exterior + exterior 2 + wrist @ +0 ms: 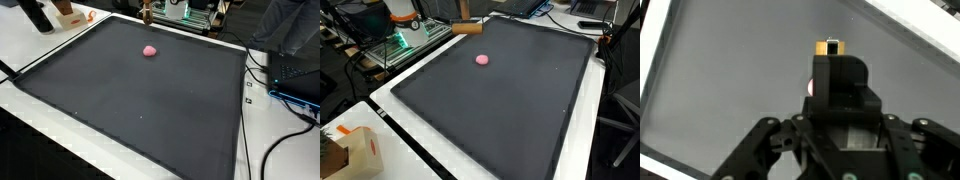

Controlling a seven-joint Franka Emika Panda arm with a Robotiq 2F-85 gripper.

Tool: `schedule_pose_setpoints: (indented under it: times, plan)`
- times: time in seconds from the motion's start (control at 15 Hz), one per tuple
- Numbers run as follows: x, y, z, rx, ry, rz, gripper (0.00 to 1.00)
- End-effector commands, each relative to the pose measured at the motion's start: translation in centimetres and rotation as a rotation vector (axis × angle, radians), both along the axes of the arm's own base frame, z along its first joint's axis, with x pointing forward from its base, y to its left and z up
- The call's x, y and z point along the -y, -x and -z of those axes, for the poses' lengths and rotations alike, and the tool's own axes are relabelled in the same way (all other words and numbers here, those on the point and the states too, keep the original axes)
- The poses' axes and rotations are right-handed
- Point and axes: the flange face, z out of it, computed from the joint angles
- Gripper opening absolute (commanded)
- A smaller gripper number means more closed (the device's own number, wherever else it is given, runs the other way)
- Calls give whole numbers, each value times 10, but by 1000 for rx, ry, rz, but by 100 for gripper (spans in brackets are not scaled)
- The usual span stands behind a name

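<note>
Dark matting (pixel 120 110) covers a white lab table (pixel 40 125), where the gripper (pixel 835 58), made out only in the wrist view, has its fingers about half open above the mat. Peeking out from behind one side of those fingers is a small pink ball (pixel 812 86), while a tan wooden block (pixel 828 46) shows just beyond the tips. Orange print on a cardboard box (pixel 355 150), well away from the tool, is too small to read.
</note>
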Motion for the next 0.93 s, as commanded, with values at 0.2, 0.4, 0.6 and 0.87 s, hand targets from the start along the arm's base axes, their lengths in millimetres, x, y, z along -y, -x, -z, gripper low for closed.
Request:
schedule_pose_setpoints:
  times: [0.2, 0.4, 0.6, 0.87]
  plan:
    - [-8, -10, 13, -35, -11, -33, 24]
    - [-24, -21, 39, -72, -13, -90, 24]
    - [-36, -30, 61, -66, -21, -153, 24]
    - [-42, -38, 88, -49, -13, -204, 24]
